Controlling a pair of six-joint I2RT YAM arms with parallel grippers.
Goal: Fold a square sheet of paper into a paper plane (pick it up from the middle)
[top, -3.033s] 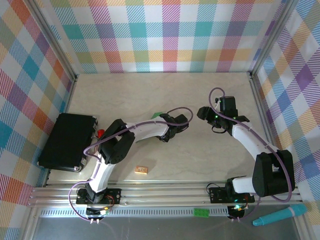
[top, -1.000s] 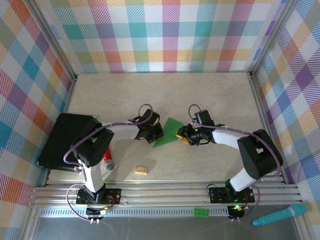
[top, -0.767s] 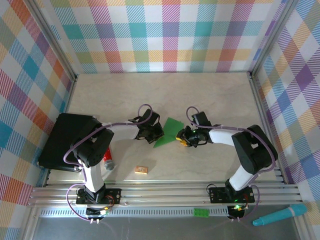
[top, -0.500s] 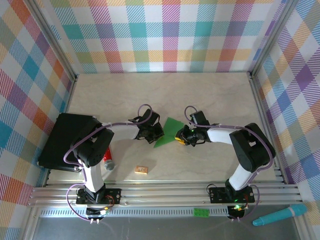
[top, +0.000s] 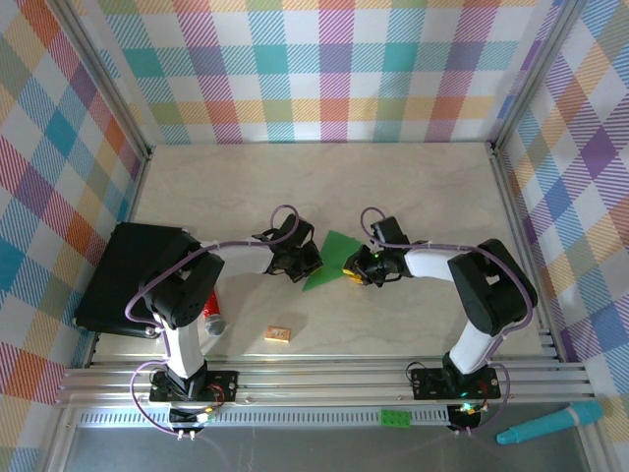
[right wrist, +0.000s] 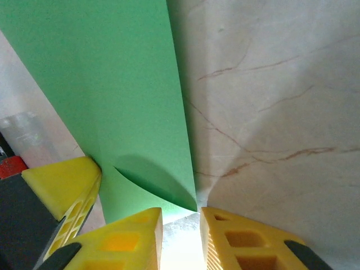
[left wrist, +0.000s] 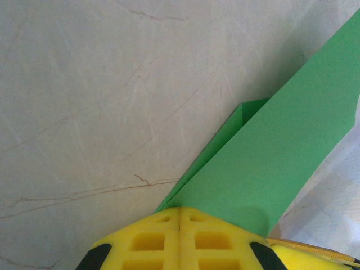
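The bright green square sheet of paper (top: 334,252) lies mid-table, folded into a pointed, layered shape. My left gripper (top: 309,264) is at its left edge. In the left wrist view that gripper (left wrist: 180,210) has its yellow pads pressed together on the edge of the sheet (left wrist: 270,163), whose layers fan out ahead. My right gripper (top: 351,271) is at the sheet's right corner. In the right wrist view it (right wrist: 181,218) stands open with a narrow gap. The lifted corner of the sheet (right wrist: 112,84) lies just ahead of that gap, not between the fingers (right wrist: 135,228).
A black case (top: 133,278) lies at the table's left edge, with a red-capped item (top: 208,315) beside it. A small wooden block (top: 278,334) sits near the front. A green brick (top: 397,418) and a teal pen (top: 550,425) lie off the table at the front rail.
My right gripper has slid left to the sheet's right corner and its jaws have narrowed. The left gripper and the sheet have held still over the last second.
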